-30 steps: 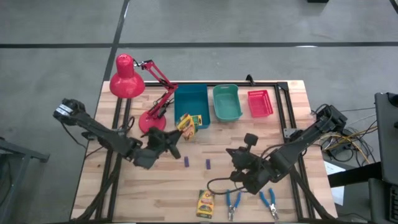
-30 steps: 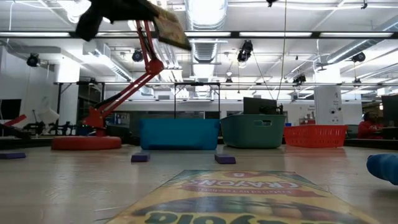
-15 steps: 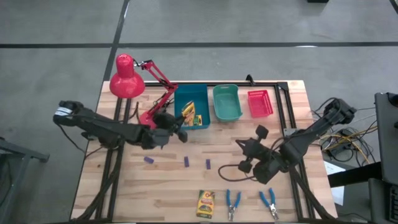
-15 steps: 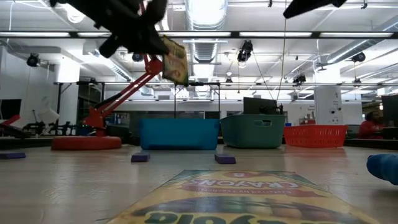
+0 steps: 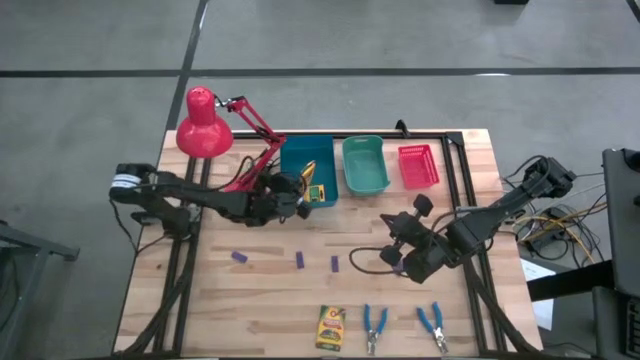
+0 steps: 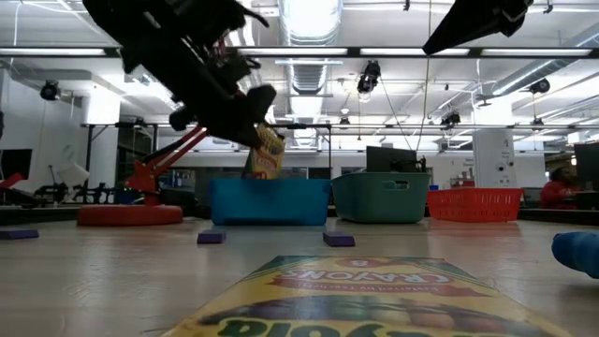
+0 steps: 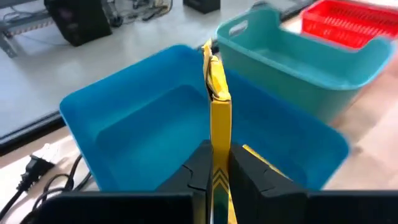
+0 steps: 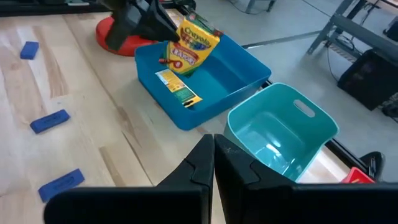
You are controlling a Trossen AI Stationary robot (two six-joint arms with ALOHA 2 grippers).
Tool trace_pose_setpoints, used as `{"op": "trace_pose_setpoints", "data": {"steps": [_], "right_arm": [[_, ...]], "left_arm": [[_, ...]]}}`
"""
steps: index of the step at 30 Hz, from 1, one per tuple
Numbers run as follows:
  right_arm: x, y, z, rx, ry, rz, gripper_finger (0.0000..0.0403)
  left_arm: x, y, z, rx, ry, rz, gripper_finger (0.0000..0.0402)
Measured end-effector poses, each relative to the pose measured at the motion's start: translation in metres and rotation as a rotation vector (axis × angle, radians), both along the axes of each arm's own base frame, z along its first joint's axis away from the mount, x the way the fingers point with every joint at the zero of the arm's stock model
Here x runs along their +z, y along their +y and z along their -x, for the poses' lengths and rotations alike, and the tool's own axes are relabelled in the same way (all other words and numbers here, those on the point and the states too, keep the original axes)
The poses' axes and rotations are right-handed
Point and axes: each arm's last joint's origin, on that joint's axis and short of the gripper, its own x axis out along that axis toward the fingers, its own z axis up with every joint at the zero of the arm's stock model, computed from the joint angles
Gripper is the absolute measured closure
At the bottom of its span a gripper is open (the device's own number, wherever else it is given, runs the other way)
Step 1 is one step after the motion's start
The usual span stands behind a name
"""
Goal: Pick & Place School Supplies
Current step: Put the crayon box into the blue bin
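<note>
We have the left gripper [image 5: 292,192] clamped on a crayon box [image 8: 189,46], holding it upright on its long axis directly above the blue bin [image 5: 296,158], where another crayon box [image 8: 177,86] already lies flat on the floor of the bin. What the coming move turns on, we judge, is that the held box hangs over the bin's interior, so release should drop it inside. Our right gripper [image 5: 395,255] waits with fingers together, right of centre over the counter [image 5: 200,300].
</note>
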Motion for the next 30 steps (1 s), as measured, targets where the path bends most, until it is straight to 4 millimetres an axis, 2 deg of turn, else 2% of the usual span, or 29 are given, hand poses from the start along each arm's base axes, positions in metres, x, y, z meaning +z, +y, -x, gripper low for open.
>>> {"op": "trace_pose_setpoints", "data": {"steps": [4, 22, 25, 30], "right_arm": [[0.000, 0.000, 0.000, 0.001, 0.003, 0.002, 0.0394], [-0.004, -0.014, -0.004, -0.048, 0.032, 0.018, 0.0394], [-0.005, -0.014, -0.005, -0.049, 0.034, 0.012, 0.0394], [-0.005, -0.013, -0.005, -0.023, 0.051, -0.022, 0.0394]], "left_arm": [[-0.006, 0.004, -0.002, 0.014, 0.016, 0.001, 0.0360], [-0.001, 0.007, -0.005, 0.003, 0.035, -0.025, 0.0324], [0.008, 0.005, -0.010, -0.069, -0.017, 0.050, 0.0325], [0.040, -0.002, -0.023, -0.311, -0.107, 0.153, 0.0325]]}}
